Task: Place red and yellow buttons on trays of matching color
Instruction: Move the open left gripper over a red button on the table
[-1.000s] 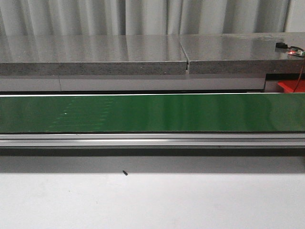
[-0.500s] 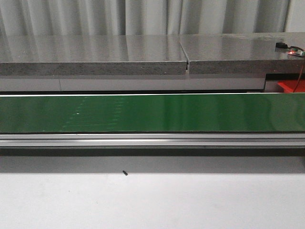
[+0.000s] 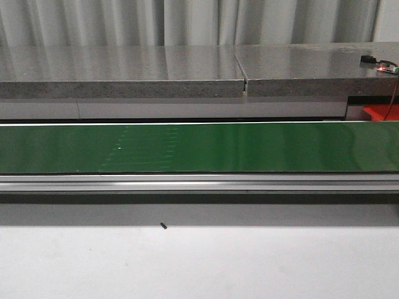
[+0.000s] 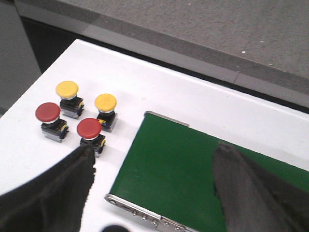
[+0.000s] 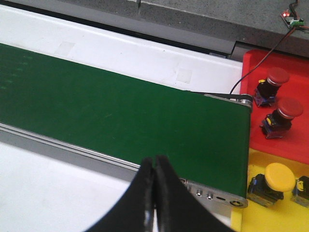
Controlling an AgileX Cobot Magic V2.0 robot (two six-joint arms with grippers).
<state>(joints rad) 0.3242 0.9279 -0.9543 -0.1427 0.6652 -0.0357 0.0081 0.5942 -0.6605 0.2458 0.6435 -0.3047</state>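
Note:
In the left wrist view, two yellow buttons (image 4: pixel 67 90) (image 4: pixel 105 102) and two red buttons (image 4: pixel 48 112) (image 4: pixel 89 128) stand on the white table beside the green belt's end (image 4: pixel 193 159). My left gripper (image 4: pixel 154 166) hangs open over that end, empty. In the right wrist view, two red buttons (image 5: pixel 278 76) (image 5: pixel 289 108) sit on the red tray (image 5: pixel 294 145). A yellow button (image 5: pixel 279 177) rests on the yellow tray (image 5: pixel 270 215), with another at the frame's edge (image 5: pixel 303 188). My right gripper (image 5: pixel 155 166) is shut on nothing over the belt's near rail.
The green conveyor belt (image 3: pixel 199 147) crosses the front view, with a grey stone counter (image 3: pixel 187 68) behind it. A corner of the red tray (image 3: pixel 381 112) shows at far right. A small black speck (image 3: pixel 163 226) lies on the white table. A lit circuit board (image 3: pixel 385 67) sits on the counter.
A faint pale mark on the green belt has drifted to the right, so the belt is running. Neither arm shows in the front view.

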